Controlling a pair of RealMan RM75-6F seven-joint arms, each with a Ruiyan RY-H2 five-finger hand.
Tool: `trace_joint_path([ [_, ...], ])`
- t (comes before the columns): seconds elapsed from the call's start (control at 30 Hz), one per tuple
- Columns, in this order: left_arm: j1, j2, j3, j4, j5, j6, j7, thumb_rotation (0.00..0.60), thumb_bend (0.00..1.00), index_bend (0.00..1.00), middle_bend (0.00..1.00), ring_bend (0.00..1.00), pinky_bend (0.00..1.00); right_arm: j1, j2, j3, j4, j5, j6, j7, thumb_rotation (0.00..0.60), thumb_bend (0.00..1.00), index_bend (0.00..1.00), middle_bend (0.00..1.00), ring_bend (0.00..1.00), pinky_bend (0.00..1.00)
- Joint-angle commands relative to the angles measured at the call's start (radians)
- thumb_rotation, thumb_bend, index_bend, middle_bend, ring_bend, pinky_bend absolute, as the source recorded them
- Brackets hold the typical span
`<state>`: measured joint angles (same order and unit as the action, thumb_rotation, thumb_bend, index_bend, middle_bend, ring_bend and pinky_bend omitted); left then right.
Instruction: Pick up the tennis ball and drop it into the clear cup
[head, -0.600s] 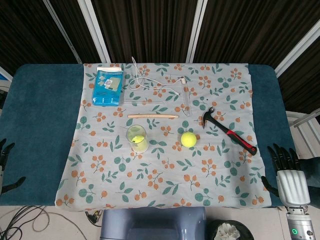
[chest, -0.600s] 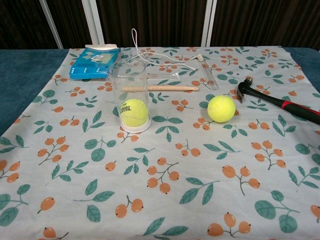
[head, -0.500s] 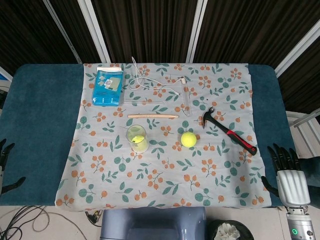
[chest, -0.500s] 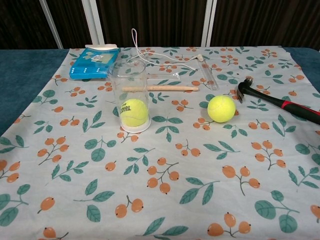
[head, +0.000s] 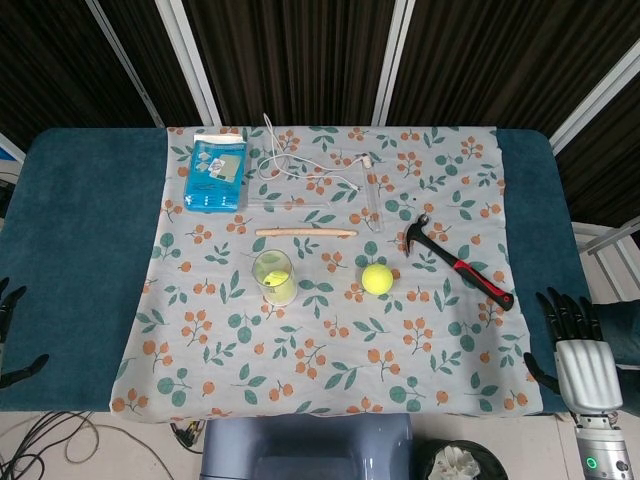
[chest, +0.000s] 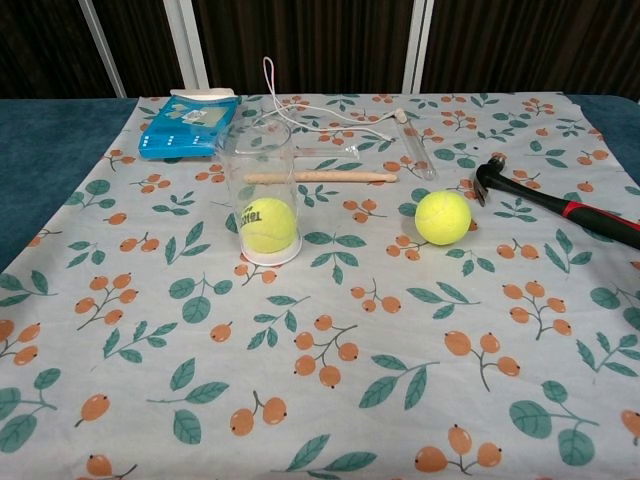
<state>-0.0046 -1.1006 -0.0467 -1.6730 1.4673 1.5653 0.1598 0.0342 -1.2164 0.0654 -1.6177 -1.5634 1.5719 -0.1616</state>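
A clear cup (head: 273, 276) (chest: 262, 190) stands upright left of the cloth's middle, with one tennis ball (chest: 267, 225) at its bottom. A second tennis ball (head: 376, 279) (chest: 443, 217) lies loose on the cloth to the cup's right. My right hand (head: 580, 350) hangs off the table's front right corner, fingers spread and holding nothing. Only the fingertips of my left hand (head: 10, 335) show at the head view's left edge, spread apart and empty. Neither hand shows in the chest view.
A red-and-black hammer (head: 460, 264) (chest: 560, 207) lies right of the loose ball. Behind the cup are a wooden stick (head: 305, 232), a blue packet (head: 215, 170), a white cable (head: 300, 165) and a clear tube (chest: 415, 145). Blue table (head: 80, 250) flanks the floral cloth.
My right hand and my left hand have stayed where they were. The balls and cup have not moved.
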Motion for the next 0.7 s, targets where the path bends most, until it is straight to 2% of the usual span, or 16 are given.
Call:
trace_joint_path([
  [0.03, 0.001, 0.0, -0.001, -0.001, 0.0, 0.002, -0.002, 0.6, 0.02, 0.12, 0.0, 0.0, 0.0, 0.0, 0.005, -0.001, -0.002, 0.0, -0.001, 0.008, 0.6, 0.36, 0.05, 0.06, 0.1, 0.0],
  [0.17, 0.003, 0.002, -0.002, -0.002, -0.001, 0.007, -0.006, 0.6, 0.02, 0.12, 0.0, 0.0, 0.0, -0.002, 0.018, -0.003, -0.009, -0.002, 0.0, 0.03, 0.6, 0.35, 0.03, 0.04, 0.08, 0.0],
  [0.37, 0.002, 0.003, -0.006, 0.0, -0.008, 0.004, -0.007, 0.6, 0.02, 0.12, 0.0, 0.0, 0.0, 0.013, 0.08, -0.031, -0.083, 0.012, -0.08, 0.139, 0.6, 0.33, 0.0, 0.01, 0.02, 0.0],
  [0.53, -0.002, 0.0, -0.009, 0.0, -0.02, -0.007, 0.002, 0.6, 0.02, 0.12, 0.0, 0.0, 0.0, 0.09, 0.17, -0.021, -0.137, 0.037, -0.223, 0.177, 0.6, 0.26, 0.0, 0.0, 0.0, 0.0],
  [0.7, -0.002, -0.006, -0.007, -0.001, -0.017, -0.005, 0.016, 0.6, 0.02, 0.12, 0.0, 0.0, 0.0, 0.19, 0.218, 0.021, -0.191, 0.083, -0.368, 0.2, 0.6, 0.26, 0.0, 0.0, 0.0, 0.0],
])
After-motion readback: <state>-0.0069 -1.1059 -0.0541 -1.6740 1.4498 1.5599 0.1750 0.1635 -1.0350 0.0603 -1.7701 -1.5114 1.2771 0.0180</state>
